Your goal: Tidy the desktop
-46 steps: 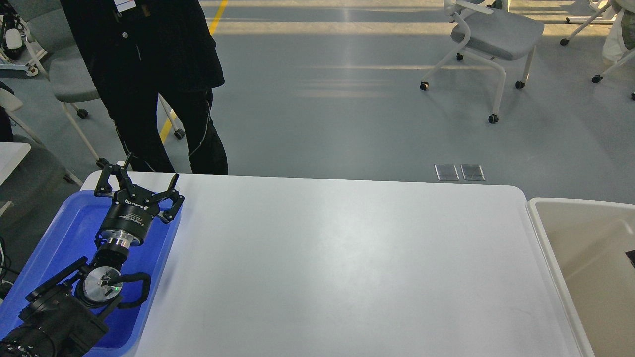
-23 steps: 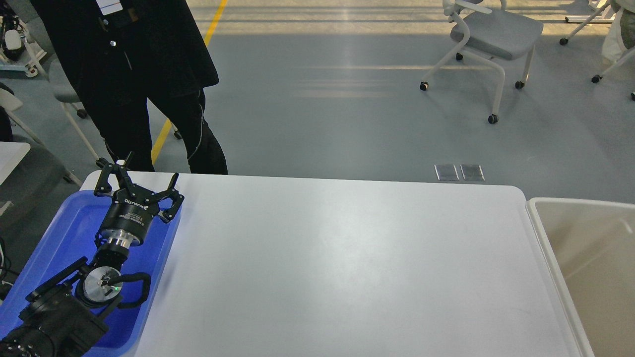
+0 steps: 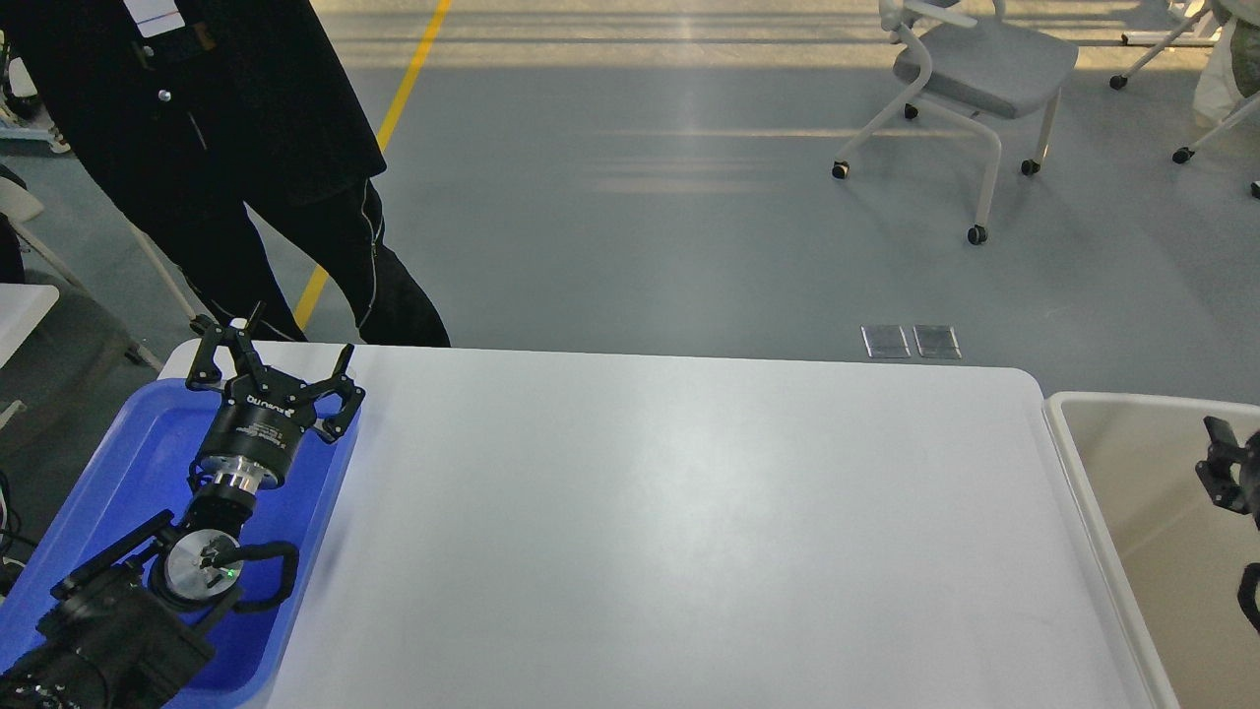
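Basically done: large smooth white rectangular desktop [image 3: 689, 532] bare. Left gripper [image 3: 276, 364] fingers spread over blue plastic tray [image 3: 128, 463] left of it; right gripper [image 3: 1226, 473] fingers unclear. Retract slowly, staying clear of tray rim.

Black left arm [image 3: 148, 581], silver wrist ring, green light, looped cable, white lettering.

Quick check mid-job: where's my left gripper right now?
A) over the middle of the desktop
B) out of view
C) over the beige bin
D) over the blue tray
D: the left gripper hangs open over the far end of the blue tray, left of the desktop.
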Robot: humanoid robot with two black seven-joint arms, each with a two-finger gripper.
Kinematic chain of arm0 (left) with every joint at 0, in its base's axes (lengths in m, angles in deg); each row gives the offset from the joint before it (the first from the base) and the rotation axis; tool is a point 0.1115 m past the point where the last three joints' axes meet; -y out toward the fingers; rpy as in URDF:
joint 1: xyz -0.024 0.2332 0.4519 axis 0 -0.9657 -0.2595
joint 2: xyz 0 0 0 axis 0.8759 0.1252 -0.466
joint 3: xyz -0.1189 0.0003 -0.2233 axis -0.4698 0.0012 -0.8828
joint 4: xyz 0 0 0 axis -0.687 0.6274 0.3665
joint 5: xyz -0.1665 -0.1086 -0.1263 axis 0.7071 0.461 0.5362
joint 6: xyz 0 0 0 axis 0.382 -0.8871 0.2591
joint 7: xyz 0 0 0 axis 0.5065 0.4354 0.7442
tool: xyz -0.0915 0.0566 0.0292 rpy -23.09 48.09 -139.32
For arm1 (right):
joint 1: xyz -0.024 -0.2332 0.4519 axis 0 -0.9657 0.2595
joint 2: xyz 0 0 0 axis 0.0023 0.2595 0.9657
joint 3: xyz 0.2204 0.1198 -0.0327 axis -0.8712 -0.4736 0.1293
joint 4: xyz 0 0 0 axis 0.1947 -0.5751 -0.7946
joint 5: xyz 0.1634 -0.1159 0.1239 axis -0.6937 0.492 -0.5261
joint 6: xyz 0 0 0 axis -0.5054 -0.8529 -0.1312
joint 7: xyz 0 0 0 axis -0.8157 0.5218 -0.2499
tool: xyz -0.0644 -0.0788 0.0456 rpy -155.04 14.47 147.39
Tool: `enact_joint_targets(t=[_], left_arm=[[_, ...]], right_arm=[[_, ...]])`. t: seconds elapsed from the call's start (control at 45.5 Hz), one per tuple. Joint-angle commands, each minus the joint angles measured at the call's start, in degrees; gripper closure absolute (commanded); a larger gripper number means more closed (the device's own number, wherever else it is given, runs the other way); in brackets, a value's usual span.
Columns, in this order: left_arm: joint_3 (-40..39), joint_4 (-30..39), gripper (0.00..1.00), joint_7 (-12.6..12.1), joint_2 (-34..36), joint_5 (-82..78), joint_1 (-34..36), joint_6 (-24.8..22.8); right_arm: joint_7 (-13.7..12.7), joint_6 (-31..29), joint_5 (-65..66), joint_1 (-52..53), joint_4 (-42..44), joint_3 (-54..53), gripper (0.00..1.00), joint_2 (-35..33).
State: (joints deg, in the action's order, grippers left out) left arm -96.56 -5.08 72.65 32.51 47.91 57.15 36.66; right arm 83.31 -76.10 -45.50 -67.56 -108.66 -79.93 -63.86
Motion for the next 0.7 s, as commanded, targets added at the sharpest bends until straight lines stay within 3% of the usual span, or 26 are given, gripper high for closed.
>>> enact_joint_targets(t=[0.0, 0.11, 0.374, 0.681], left_arm=[[-0.03, -0.03, 0.0, 0.0, 0.0, 0.0, 0.0, 0.01], [0.06, 0.06, 0.0, 0.0, 0.0, 0.0, 0.0, 0.01], [0.06, -0.03, 0.0, 0.0, 0.0, 0.0, 0.0, 0.01], [0.06, 0.06, 0.0, 0.0, 0.0, 0.0, 0.0, 0.01]], right_arm=[[-1.18, -5.24, 0.02, -4.55, -9.47, -14.79, 0.0, 6.41], [-4.52, -5.24, 0.64, -5.17, -13.42, -20.16, 0.0, 10.8], [-4.26, -8.05, 0.9, -6.22, -15.45, -21.4, 0.0, 18.98], [-4.17, -8.41, 3.01, -9.04, -15.54, -21.22, 0.0, 21.01]])
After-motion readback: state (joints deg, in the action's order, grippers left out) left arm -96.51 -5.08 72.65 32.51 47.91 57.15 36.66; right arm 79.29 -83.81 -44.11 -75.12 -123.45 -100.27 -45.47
